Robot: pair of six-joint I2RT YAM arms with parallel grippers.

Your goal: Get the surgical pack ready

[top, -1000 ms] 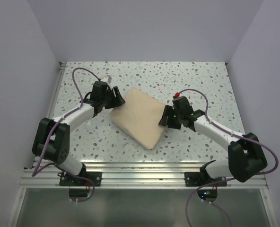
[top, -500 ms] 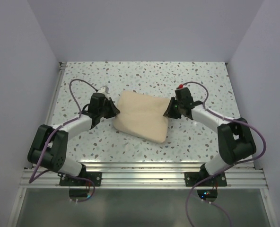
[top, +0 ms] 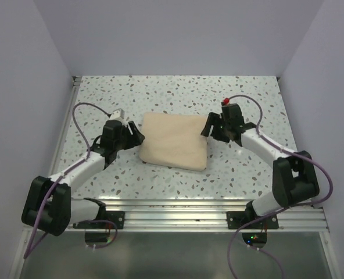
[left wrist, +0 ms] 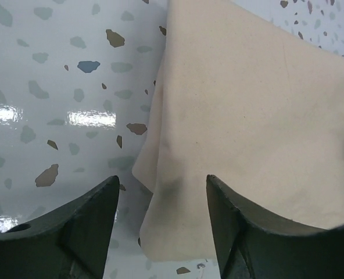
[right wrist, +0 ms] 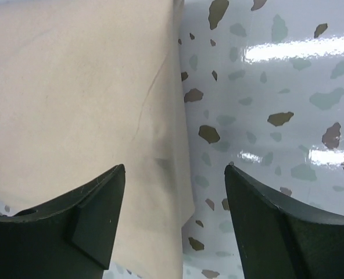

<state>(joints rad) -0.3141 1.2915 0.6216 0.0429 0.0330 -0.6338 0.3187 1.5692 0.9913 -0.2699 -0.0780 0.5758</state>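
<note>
Pack [top: 175, 142] is lying flat as a closed tan bundle, roughly square, at the middle of the speckled surface [top: 247, 93]; it is sitting between the two arms, turned slightly so its near-right corner is pointing toward the bases; the top is looking smooth and plain.

Left end effector [top: 138, 136] is hanging low at the pack's left edge, pointing right at it; its jaws are standing well apart and gripping nothing; in the left wrist view its dark fingers [left wrist: 82, 229] are framing the pack's left edge and a rounded corner, with bare surface showing on the left of the gap and cloth filling the right; whether the tips are touching cloth I cannot tell.

Right end effector [top: 208, 127] is hanging at the pack's right edge near the far-right corner, pointing left; its jaws are spread wide and holding nothing; in the right wrist view its fingers [right wrist: 265, 226] are straddling the pack's right edge, with cloth filling the left half and glossy surface the right; a faint crease is running down the cloth just inside that edge, with a small shadowed dent beside it.

A purple cable [top: 85, 110] is looping over each arm; a small red part [top: 224, 102] is sitting on top of the right wrist.
</note>
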